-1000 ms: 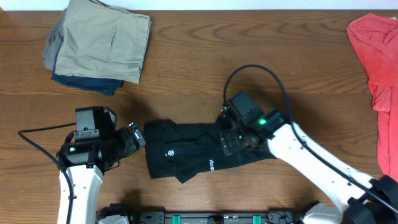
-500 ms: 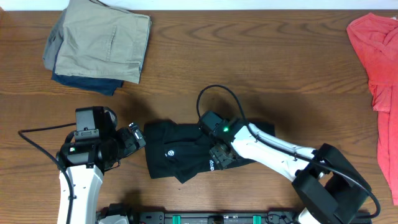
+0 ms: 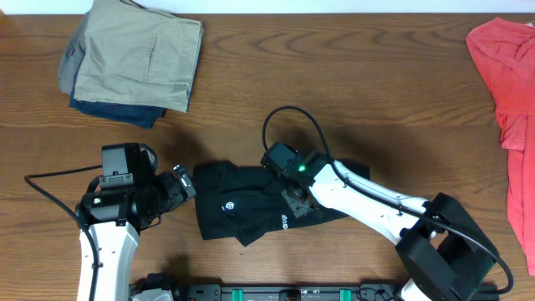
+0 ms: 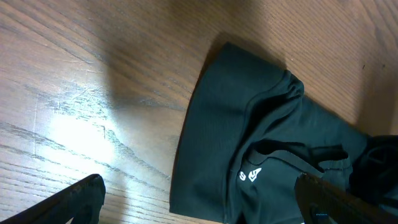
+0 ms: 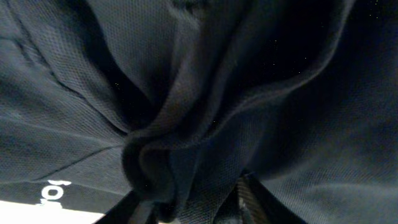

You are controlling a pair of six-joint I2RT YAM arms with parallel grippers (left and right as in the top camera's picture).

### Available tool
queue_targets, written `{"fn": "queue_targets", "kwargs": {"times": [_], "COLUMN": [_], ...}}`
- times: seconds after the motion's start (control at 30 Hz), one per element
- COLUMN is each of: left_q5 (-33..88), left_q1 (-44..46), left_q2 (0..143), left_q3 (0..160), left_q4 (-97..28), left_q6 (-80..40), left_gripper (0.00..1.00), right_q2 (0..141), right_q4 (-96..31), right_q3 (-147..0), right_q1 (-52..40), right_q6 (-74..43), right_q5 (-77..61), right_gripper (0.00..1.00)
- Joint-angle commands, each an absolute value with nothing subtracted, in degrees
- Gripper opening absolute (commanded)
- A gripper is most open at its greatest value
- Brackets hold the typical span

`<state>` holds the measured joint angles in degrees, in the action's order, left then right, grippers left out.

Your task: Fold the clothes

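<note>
Lowering since a second ago, the right gripper (image 3: 294,203) now sits over the middle of the black T-shirt (image 3: 238,205). At the far left of the wooden table (image 3: 276,100) lies a pile of folded tan clothes (image 3: 134,54). Below it, the left gripper (image 3: 182,185) sits just beside the shirt's left edge, fingers spread wide, holding nothing. The shirt lies bunched near the front edge, and the right gripper pinches a thick fold of it. A red cloth (image 3: 506,75) lies far right.

Brown wood-grain table (image 3: 334,67); bright glare patch (image 4: 74,127) on surface.
</note>
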<state>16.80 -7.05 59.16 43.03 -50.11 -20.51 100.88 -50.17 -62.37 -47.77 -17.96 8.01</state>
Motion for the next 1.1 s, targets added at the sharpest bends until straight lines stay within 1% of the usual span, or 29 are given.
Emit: {"fn": "queue_targets", "kwargs": {"times": [0.0,0.1,0.27,0.3,0.37,0.4,0.67,1.0,1.03,1.07], "left_q5": [17.3,17.3,17.3,17.3,17.3,17.3,17.3,17.3,17.3,17.3], "left_q1": [-7.3,-7.3,-7.3,-7.3,-7.3,-7.3,-7.3,-7.3,-7.3,-7.3], "left_q2": [59.5,59.5,59.5,59.5,59.5,59.5,59.5,59.5,59.5,59.5], "left_q3": [43.4,43.4,43.4,43.4,43.4,43.4,43.4,43.4,43.4,43.4], "left_q4": [-50.3,-50.3,-50.3,-50.3,-50.3,-50.3,-50.3,-50.3,-50.3,-50.3], "left_q6": [-19.5,-19.5,-19.5,-19.5,-19.5,-19.5,-19.5,-19.5,-19.5,-19.5], "left_gripper": [0.98,0.98,0.98,0.98,0.98,0.98,0.98,0.98,0.98,0.98], "right_q2": [101.3,101.3,101.3,101.3,101.3,101.3,100.7,95.3,95.3,95.4], "right_q4": [-50.4,-50.8,-51.0,-51.1,-51.1,-51.1,-53.5,-54.8,-54.8,-54.9], "right_q3": [-63.8,-63.8,-63.7,-63.7,-63.7,-63.7,-63.8,-63.9,-63.9,-63.9], "right_q1": [-47.7,-47.6,-47.6,-47.6,-47.6,-47.6,-47.6,-47.6,-47.6,-47.6], "right_q6": [-18.4,-18.4,-18.4,-18.4,-18.5,-18.6,-22.6,-20.5,-20.5,-20.5], "right_q5": [8.8,8.8,8.8,8.7,8.4,8.3,7.2,-5.1,-5.5,-6.1], "right_gripper": [0.27,0.19,0.20,0.17,0.05,0.01,0.01,0.01,0.02,0.10]}}
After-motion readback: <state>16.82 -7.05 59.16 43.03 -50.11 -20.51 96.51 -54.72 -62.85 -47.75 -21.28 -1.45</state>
